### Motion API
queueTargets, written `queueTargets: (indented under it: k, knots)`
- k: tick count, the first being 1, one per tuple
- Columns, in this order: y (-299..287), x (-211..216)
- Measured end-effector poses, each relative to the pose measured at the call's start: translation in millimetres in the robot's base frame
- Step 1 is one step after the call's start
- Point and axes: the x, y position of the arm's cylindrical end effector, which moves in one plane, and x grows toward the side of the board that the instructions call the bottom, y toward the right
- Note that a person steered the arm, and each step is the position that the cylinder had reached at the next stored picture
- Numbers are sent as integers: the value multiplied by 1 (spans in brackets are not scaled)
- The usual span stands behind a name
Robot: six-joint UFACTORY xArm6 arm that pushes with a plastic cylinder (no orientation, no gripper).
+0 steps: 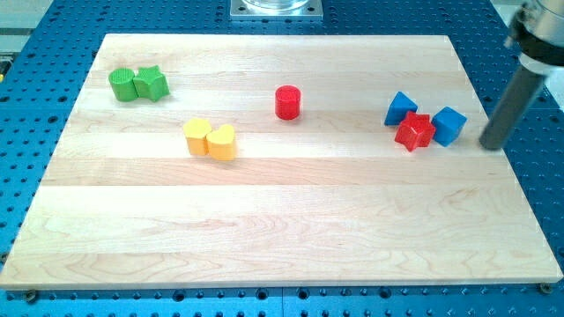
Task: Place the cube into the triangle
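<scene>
A blue cube (449,125) sits near the board's right edge. A blue triangle block (400,108) lies to its left. A red star block (414,131) lies between them, touching both. My tip (491,145) is just to the right of the blue cube, a small gap apart, close to the board's right edge.
A red cylinder (287,102) stands near the board's middle top. Two yellow blocks (210,139) touch each other at centre left. A green cylinder (122,84) and a green star (151,84) touch at the top left. The wooden board (282,246) sits on a blue perforated table.
</scene>
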Motion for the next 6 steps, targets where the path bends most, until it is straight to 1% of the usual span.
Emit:
queueTargets:
  k: [1, 3, 4, 5, 6]
  knots:
    - [-41, 1]
    - [-41, -9]
    - [-75, -24]
    - [-92, -40]
    - [-94, -40]
